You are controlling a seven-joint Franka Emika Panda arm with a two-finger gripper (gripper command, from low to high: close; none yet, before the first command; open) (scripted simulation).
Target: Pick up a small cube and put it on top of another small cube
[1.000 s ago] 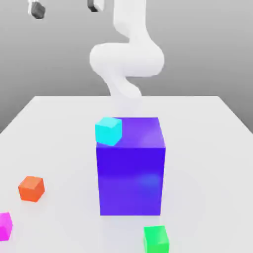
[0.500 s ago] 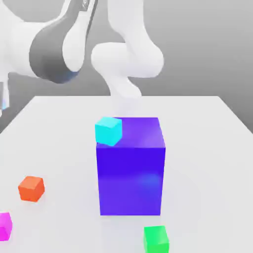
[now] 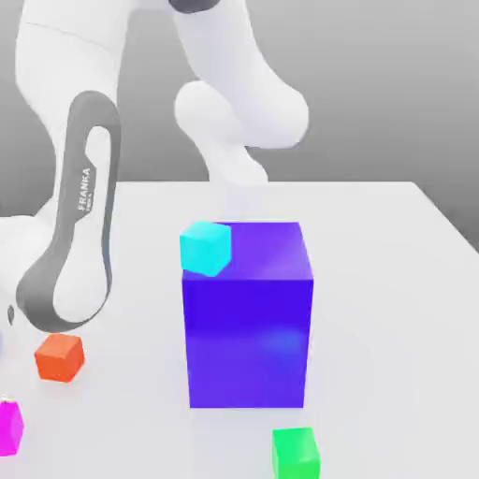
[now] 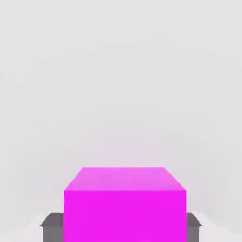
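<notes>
Magenta cube [image 3: 10, 428] lies low at the exterior view's left edge, seemingly at the level of the worktop [image 3: 393, 355], and the hand [image 4: 125, 229] is already around it: the fingers are drawn in to the cube's width, one against each of two opposite sides. No reach or turn toward it seems needed, then; what matters is the way from it to its partner. With twelve o'clock at the top of the exterior view, the orange cube [image 3: 60, 357] is near, at about one o'clock from the magenta one. The cyan cube [image 3: 205, 248], on top of the big blue block [image 3: 247, 343], sits between one and two, farther off; the green cube [image 3: 296, 455] is well away at three. Which is the target I cannot tell; whichever it is, a straight lift should come first.
</notes>
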